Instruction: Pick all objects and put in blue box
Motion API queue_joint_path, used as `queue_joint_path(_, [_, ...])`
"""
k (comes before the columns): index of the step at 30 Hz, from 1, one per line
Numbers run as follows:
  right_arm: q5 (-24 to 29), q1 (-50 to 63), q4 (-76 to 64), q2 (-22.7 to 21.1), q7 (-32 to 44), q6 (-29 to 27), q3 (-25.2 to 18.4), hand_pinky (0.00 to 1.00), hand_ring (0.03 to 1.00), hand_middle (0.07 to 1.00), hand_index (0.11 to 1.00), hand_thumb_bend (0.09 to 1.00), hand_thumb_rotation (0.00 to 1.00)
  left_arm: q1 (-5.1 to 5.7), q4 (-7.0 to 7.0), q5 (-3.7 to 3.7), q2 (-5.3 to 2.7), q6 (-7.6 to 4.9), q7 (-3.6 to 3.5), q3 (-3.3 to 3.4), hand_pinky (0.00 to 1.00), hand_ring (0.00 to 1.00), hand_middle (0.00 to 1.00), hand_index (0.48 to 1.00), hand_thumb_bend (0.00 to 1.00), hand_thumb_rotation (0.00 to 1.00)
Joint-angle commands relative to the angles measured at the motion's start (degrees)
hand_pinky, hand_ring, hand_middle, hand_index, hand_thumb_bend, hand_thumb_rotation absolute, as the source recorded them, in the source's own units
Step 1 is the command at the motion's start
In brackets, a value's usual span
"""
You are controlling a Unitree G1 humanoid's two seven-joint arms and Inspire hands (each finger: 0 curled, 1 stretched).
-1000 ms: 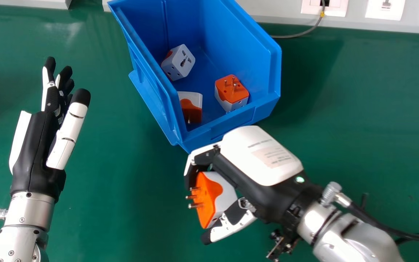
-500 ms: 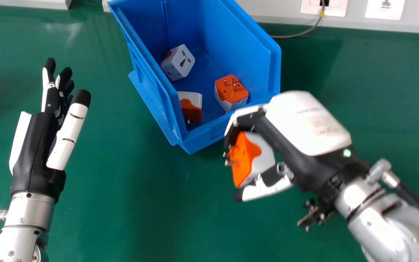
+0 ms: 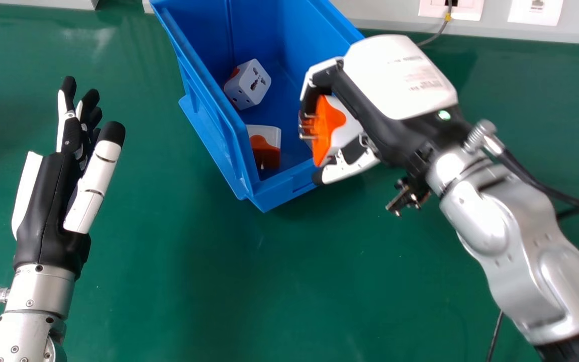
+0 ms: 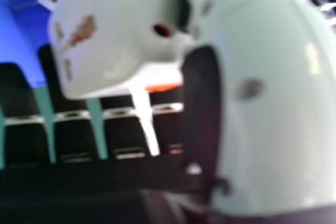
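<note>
We are seeing smooth plastic on the blue box, its walls giving off a soft sheen. The held adapter is showing smooth plastic and shiny metal pins. We are finding the table glossy, the right forearm gleaming like satiny metal.

A green bench is provided; the blue box is supported directly on it, set obliquely.
</note>
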Motion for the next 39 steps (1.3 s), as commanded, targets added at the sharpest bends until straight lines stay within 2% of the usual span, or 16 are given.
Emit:
queue_joint_path(1, [-0.23,-6.71,3.99,1.03,-2.42,-0.30,0.36,0.33,0.428,0.529,0.487,0.492,0.00,-0.57,-0.63,0.01,0.75,-0.86,-0.16,0.13,1.00,1.00,1.00,1.000,0.58,0.84])
queue_joint_path(10, [-2.23,-26.60,30.62,4.79,-8.79,-0.56,5.60,0.33,0.427,0.530,0.489,0.492,0.00,-0.89,0.79,-0.03,0.71,-1.47,-0.64,0.12,1.00,1.00,1.00,1.000,0.59,0.84])
queue_joint_path(16, [-3.34,-36.66,46.36,8.12,-13.56,0.77,9.57,0.33,0.428,0.533,0.492,0.492,0.00,-0.62,0.15,0.52,0.85,-1.13,-0.36,-0.05,1.00,1.00,1.00,1.000,0.61,0.84])
queue_joint_path(20, [-1.68,-42.08,57.32,11.62,-17.08,1.70,10.55,0.33,0.431,0.536,0.490,0.492,0.00,-0.44,-0.64,0.54,0.99,-0.71,-0.21,0.09,1.00,1.00,1.00,1.000,0.61,0.85])
queue_joint_path(25, [0.27,-44.48,63.05,13.25,-18.02,2.24,10.85,0.33,0.431,0.525,0.496,0.493,0.00,0.11,-0.95,0.46,0.95,-1.05,-0.20,0.18,1.00,1.00,1.00,1.000,0.62,0.85])
queue_joint_path(30, [3.75,-43.38,63.25,13.48,-16.63,1.74,9.56,0.33,0.430,0.513,0.494,0.494,0.00,0.43,-1.15,0.48,0.54,-1.40,0.18,0.13,1.00,1.00,1.00,1.000,0.62,0.85])
queue_joint_path(34, [4.42,-42.30,62.77,12.75,-15.06,1.32,10.64,0.33,0.436,0.530,0.498,0.492,0.00,0.19,-0.58,0.31,0.42,-1.47,0.35,0.14,1.00,1.00,1.00,1.000,0.62,0.85])
queue_joint_path(36, [4.33,-42.02,62.71,12.41,-14.74,1.26,11.17,0.49,0.615,0.685,0.647,0.548,0.02,-0.01,-0.51,0.31,0.30,-1.44,0.43,0.02,1.00,1.00,1.00,1.000,0.62,0.85])
queue_joint_path(37, [4.30,-41.94,62.72,12.27,-14.69,1.26,11.40,0.49,0.615,0.685,0.647,0.548,0.02,-0.09,-0.46,0.33,0.25,-1.46,0.47,-0.04,1.00,1.00,1.00,1.000,0.62,0.85])
queue_joint_path(39, [3.27,-41.86,62.79,11.77,-14.52,1.73,12.73,0.64,0.754,0.799,0.773,0.584,0.08,-0.05,-0.73,0.42,0.22,-1.28,0.56,-0.13,1.00,1.00,1.00,1.000,0.62,0.85])
